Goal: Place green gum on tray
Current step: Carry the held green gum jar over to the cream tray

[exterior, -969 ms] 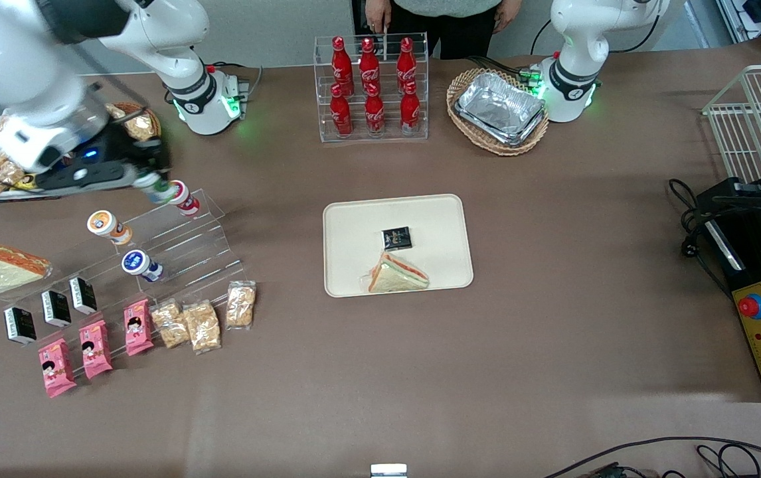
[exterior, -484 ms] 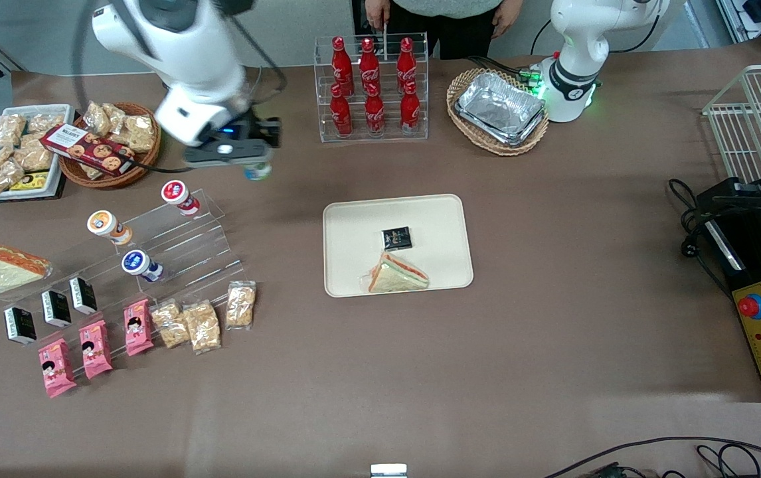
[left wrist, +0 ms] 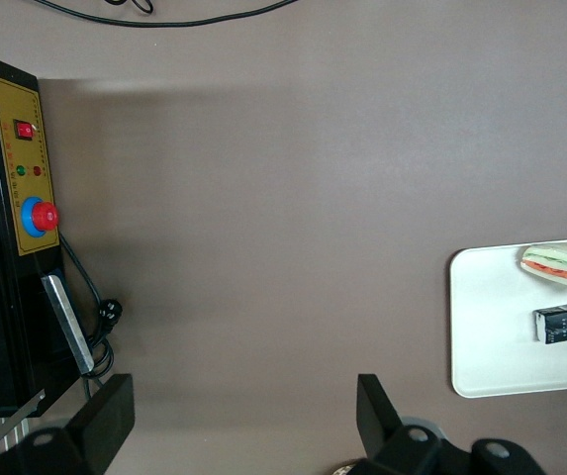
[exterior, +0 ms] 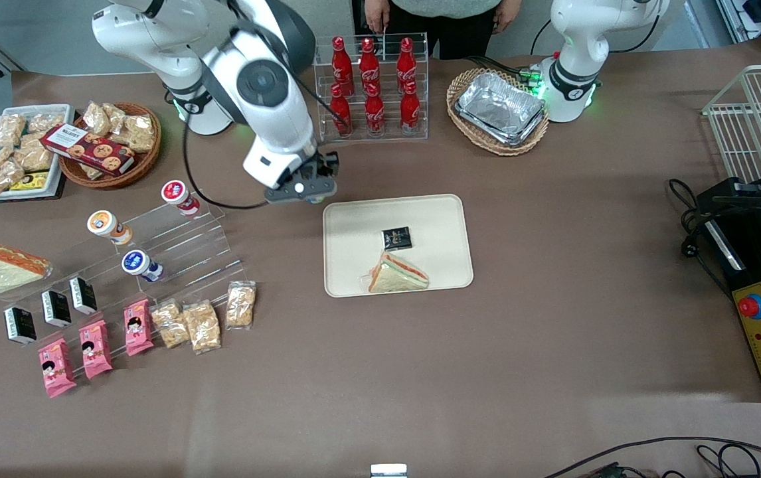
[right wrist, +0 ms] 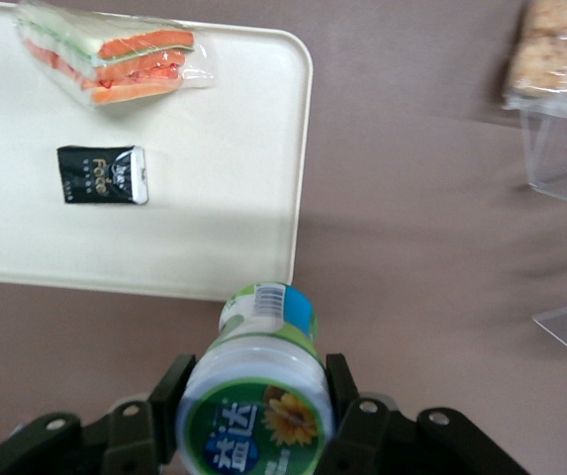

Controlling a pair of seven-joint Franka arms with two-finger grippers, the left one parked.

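My right gripper is shut on the green gum, a small canister with a green-and-white lid and label, held by its sides between both fingers. In the front view the gripper body hides the gum. It hangs above the brown table just off the beige tray, beside the tray's corner that lies toward the working arm's end and farthest from the front camera. The right wrist view shows the tray's rim a short way ahead of the gum. A black packet and a wrapped sandwich lie on the tray.
A clear stepped shelf toward the working arm's end holds red-lidded, orange-lidded and blue-lidded canisters. A cola bottle rack stands close to the arm, farther from the camera. A wicker basket of foil trays sits beside it.
The right arm has swung from the stepped shelf across the table toward the tray, carrying the green gum, and now hangs lower beside the tray's corner.
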